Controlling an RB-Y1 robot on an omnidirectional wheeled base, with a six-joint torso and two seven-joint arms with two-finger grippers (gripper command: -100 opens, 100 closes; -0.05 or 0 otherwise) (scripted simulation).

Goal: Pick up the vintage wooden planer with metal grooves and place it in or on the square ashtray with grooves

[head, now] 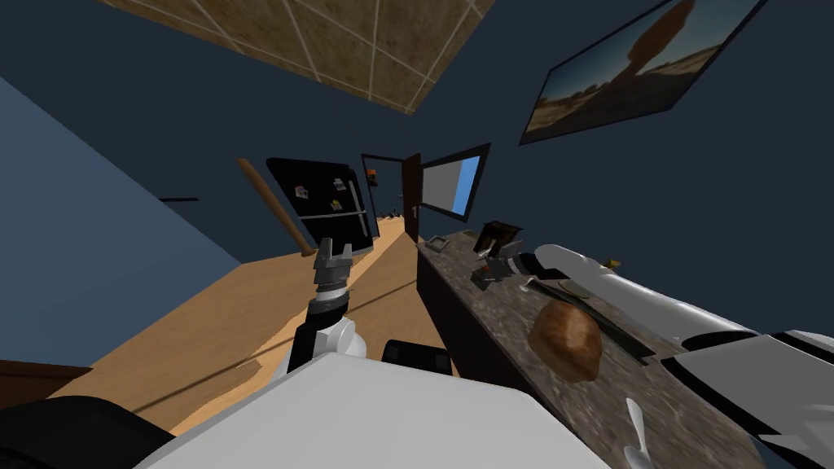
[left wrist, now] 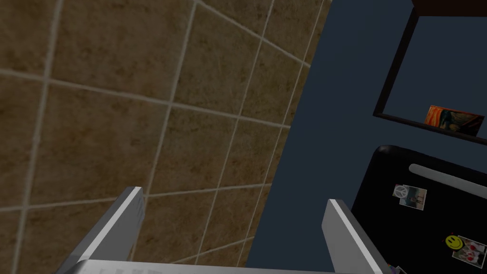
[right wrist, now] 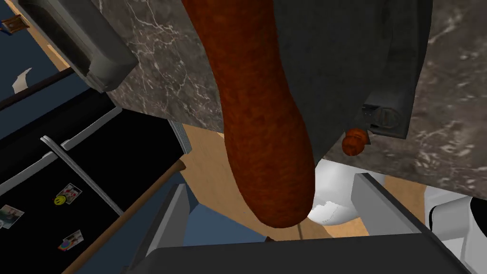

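Kitchen scene from the robot's head and wrist cameras. Just beyond a light spoon, a rounded brown lump (head: pixel 566 338) lies on the dark marbled surface (head: pixel 489 322) that runs along the robot's right side. To the left, over the wooden floor, the left claw (head: pixel 335 248) is raised and released, holding nothing. The right arm reaches out along the surface. The right claw (right wrist: pixel 271 183) is also released, with its two fingers on either side of the planer (right wrist: pixel 266 109) and not pressing it. What sits between the fingers is the planer's thick red-brown handle. Its dark grey body and a small brown knob (right wrist: pixel 354 142) lie beyond, apparently resting on the surface. The step in hand looks like the grasp. It would go best with the handle centred between the fingers and the claw pushed in past the rounded tip, then closed squarely and lifted straight up. The grey square ashtray (head: pixel 440 242) waits farther along the surface, apart from the planer.
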